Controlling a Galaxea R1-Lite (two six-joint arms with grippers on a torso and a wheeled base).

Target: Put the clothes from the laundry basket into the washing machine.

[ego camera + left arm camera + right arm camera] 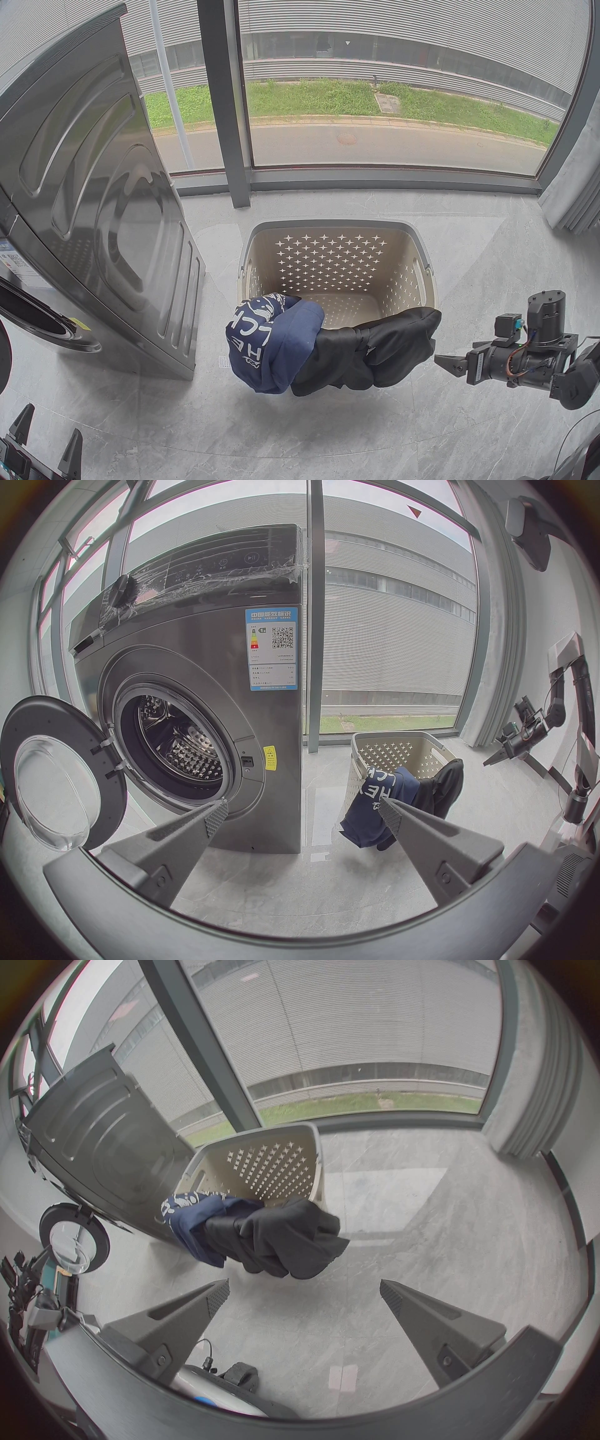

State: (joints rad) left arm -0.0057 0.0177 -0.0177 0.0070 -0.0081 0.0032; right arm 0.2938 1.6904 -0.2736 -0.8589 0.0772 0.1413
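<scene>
Clothes (331,359) draped over laundry basket (334,224) near rim, long axis left-right: navy top (272,347) at left end nearer washing machine (94,206), black garment (390,347) at right. Left gripper (303,806) & right gripper (304,1286): fingers wide apart, holding nothing.

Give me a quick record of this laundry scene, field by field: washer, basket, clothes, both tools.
washer: door swung open, drum exposed
basket: upright, right of washer
clothes: blue garment and black garment draped over basket's near rim
left tool: open, empty, facing washer
right tool: open, empty, right of basket, apart from clothes
</scene>
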